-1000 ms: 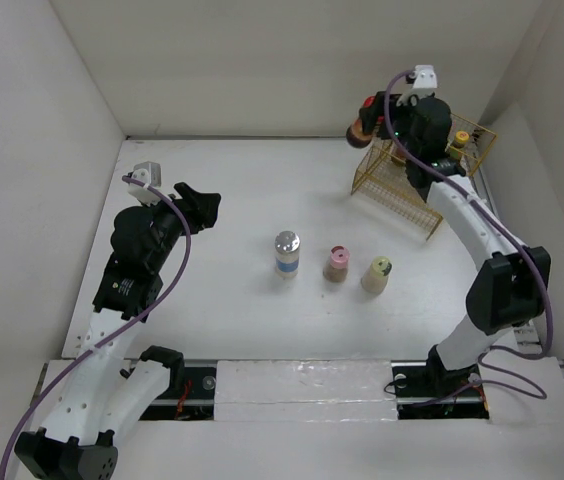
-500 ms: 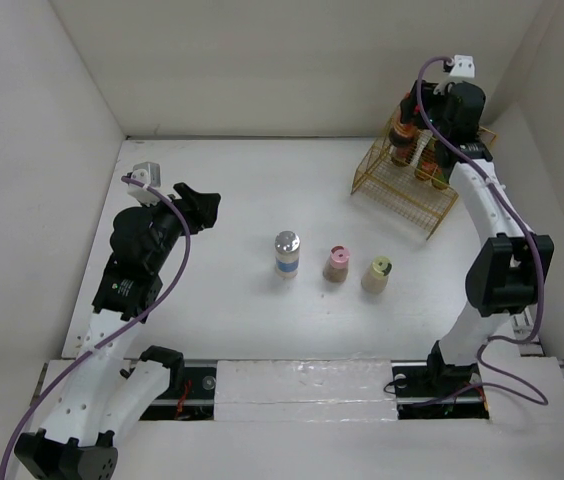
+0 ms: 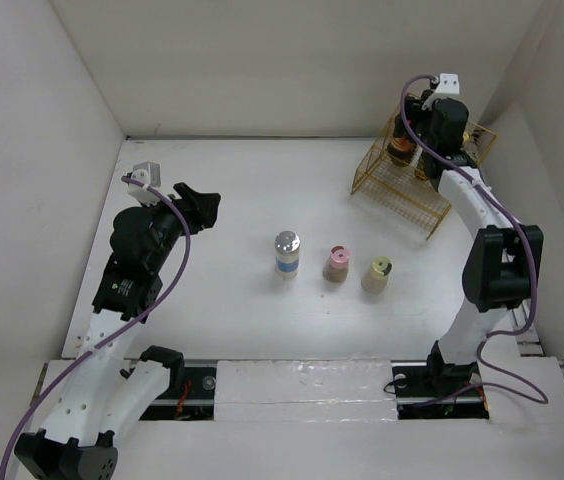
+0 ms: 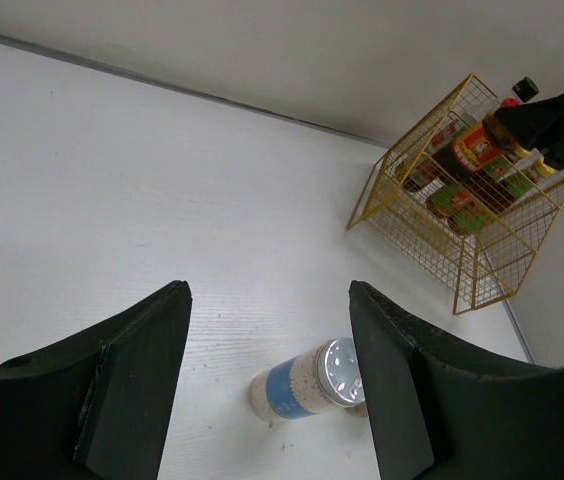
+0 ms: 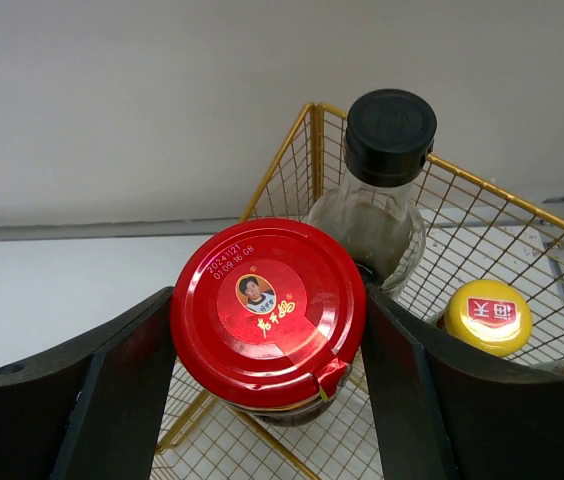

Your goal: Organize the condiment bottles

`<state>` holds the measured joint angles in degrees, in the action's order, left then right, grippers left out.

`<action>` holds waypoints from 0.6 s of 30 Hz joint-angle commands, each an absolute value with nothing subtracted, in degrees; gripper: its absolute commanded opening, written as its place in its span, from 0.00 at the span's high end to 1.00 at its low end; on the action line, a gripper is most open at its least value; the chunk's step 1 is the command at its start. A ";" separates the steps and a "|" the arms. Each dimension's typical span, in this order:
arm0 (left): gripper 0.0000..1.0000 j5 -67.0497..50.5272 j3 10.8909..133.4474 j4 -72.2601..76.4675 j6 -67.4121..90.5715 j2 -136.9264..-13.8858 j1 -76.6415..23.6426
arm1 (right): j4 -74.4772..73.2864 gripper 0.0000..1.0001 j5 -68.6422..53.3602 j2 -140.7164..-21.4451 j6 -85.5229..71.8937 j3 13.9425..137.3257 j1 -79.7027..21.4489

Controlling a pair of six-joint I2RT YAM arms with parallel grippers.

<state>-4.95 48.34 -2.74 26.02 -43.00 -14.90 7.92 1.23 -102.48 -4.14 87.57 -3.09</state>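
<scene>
Red-capped jar (image 5: 262,290) is clamped upright in the right hand (image 5: 267,320) at the yellow wire basket (image 3: 402,195), far right, presumably so it can be set beside the black-capped bottle (image 5: 387,160) and yellow-capped jar (image 5: 487,315) already inside; whether it is seated cannot be told. Left hand (image 4: 267,300) is held open and empty over the left tabletop (image 3: 232,200), parked out of the way; silver-capped bottle (image 3: 286,252), pink-capped bottle (image 3: 336,263) and cream-capped bottle (image 3: 376,272) are not yet collected, mid-tabletop.

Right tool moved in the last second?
Yes. In the top view the right tool, shut on the red-capped jar, went rightward, from left of the yellow wire basket's back corner to over the basket.
</scene>
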 commanded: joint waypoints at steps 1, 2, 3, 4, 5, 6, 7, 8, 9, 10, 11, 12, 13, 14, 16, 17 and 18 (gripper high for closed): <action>0.40 -5.27 48.43 -0.18 26.19 -42.36 -14.59 | 22.59 0.57 4.57 -100.45 -3.08 88.68 -4.21; 0.40 -5.27 48.43 -0.18 26.19 -42.36 -14.59 | 22.59 0.57 4.57 -101.24 -3.08 88.68 -4.22; 0.40 -5.27 48.43 -0.18 26.19 -42.36 -14.59 | 22.59 0.57 4.57 -101.25 -3.08 88.68 -4.22; 0.40 -5.27 48.43 -0.18 26.19 -42.36 -14.59 | 22.59 0.57 4.57 -101.95 -3.08 88.68 -4.74; 0.40 -5.27 48.43 -0.18 26.19 -42.36 -14.59 | 22.59 0.57 4.57 -101.95 -3.08 88.16 -4.75; 0.40 -5.27 48.43 -0.18 26.19 -42.36 -14.59 | 22.59 0.57 5.27 -102.56 -3.08 88.15 -4.75; 0.40 -5.27 48.43 -0.18 26.19 -42.36 -14.59 | 23.11 0.57 5.27 -102.57 -3.08 87.28 -5.36; 0.40 -5.27 48.43 -0.18 26.19 -42.36 -14.59 | 23.12 0.57 5.27 -103.26 -3.08 86.58 -5.36; 0.40 -5.27 48.43 -0.18 26.19 -42.36 -14.59 | 23.12 0.57 5.27 -103.27 -3.08 86.57 -5.36; 0.40 -5.27 48.43 -0.18 26.19 -42.36 -14.59 | 23.12 0.57 5.27 -103.88 -3.08 85.88 -5.97; 0.40 -5.27 48.43 -0.18 26.19 -42.36 -14.59 | 23.12 0.56 5.27 -103.89 -3.08 85.87 -5.98; 0.40 -5.27 48.43 -0.18 26.19 -42.36 -14.59 | 23.12 0.56 5.80 -104.41 -3.08 85.00 -5.98; 0.40 -5.27 48.43 -0.18 26.19 -42.36 -14.59 | 23.12 0.56 5.80 -105.02 -3.08 84.29 -5.98; 0.40 -5.27 48.43 -0.18 26.19 -42.36 -14.59 | 23.12 0.56 5.80 -105.55 -3.08 84.29 -5.98; 0.40 -5.27 48.43 -0.18 26.19 -42.36 -14.59 | 22.59 0.56 5.80 -106.61 -3.69 84.29 -5.98; 0.40 -5.27 48.43 -0.18 26.19 -42.36 -14.59 | 22.07 0.54 5.80 -107.39 -4.30 84.29 -5.98; 0.40 -5.27 48.43 -0.18 26.19 -42.36 -14.59 | 22.06 0.54 5.80 -107.40 -4.31 84.29 -5.98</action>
